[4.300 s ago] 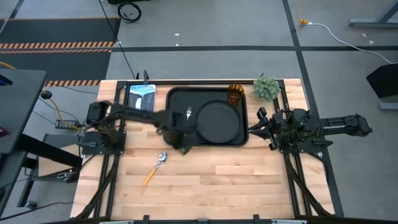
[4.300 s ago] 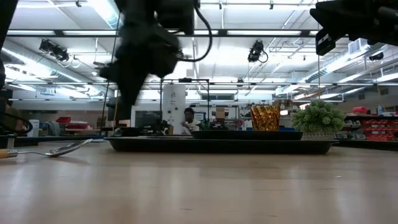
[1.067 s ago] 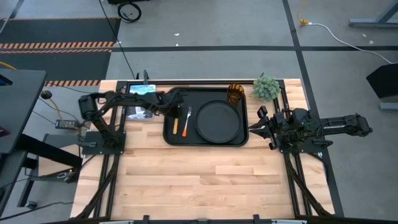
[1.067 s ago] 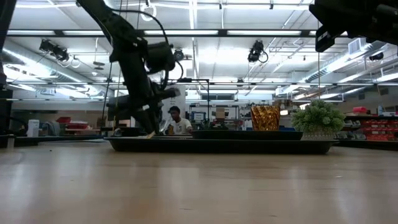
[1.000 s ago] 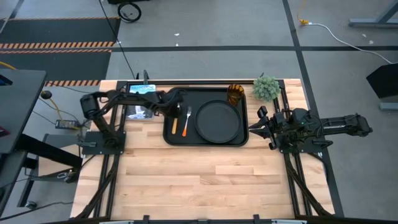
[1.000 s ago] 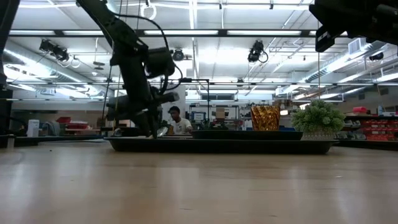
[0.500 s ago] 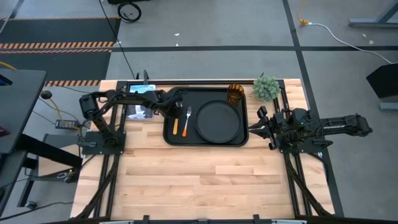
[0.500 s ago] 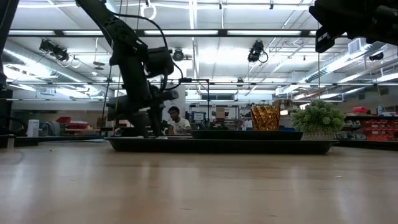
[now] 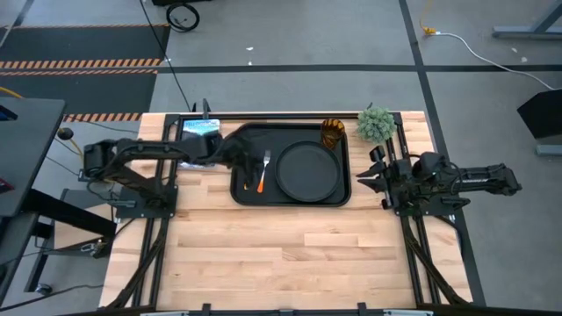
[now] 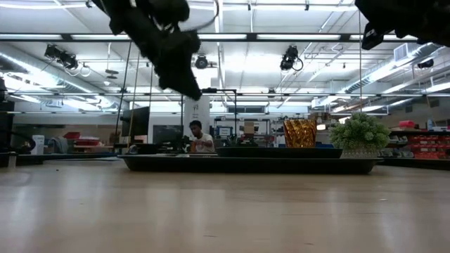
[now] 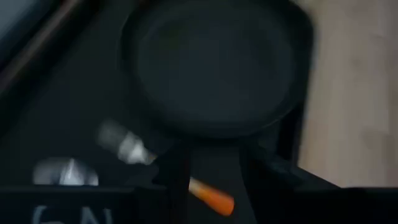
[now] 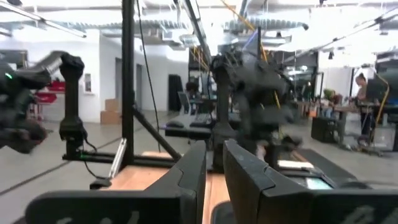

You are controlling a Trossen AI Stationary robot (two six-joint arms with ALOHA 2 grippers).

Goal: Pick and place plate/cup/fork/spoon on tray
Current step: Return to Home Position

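The black tray (image 9: 290, 198) lies at the table's far middle. The round black plate (image 9: 307, 169) rests flat on its right half, and the amber cup (image 9: 332, 133) stands upright in its far right corner. The fork (image 9: 265, 161) lies on the tray's left part, its handle (image 9: 261, 183) toward the near edge. The spoon's bowl (image 11: 65, 171) shows beside the fork (image 11: 127, 148) in the left wrist view. My left gripper (image 9: 240, 156) hovers open above the tray's left part, over the spoon. My right gripper (image 9: 364, 171) waits slightly open, right of the tray.
A small green potted plant (image 9: 376, 123) stands at the far right, beside the cup. A blue-and-white flat thing (image 9: 200, 136) lies at the far left, under my left arm. Bare wood (image 9: 290, 254) fills the table's near half. A person (image 10: 195, 137) shows in the room behind.
My left gripper has risen from low over the tray's left part to well above it, and it has moved toward the table's far edge. The plate, cup and fork stay where they were.
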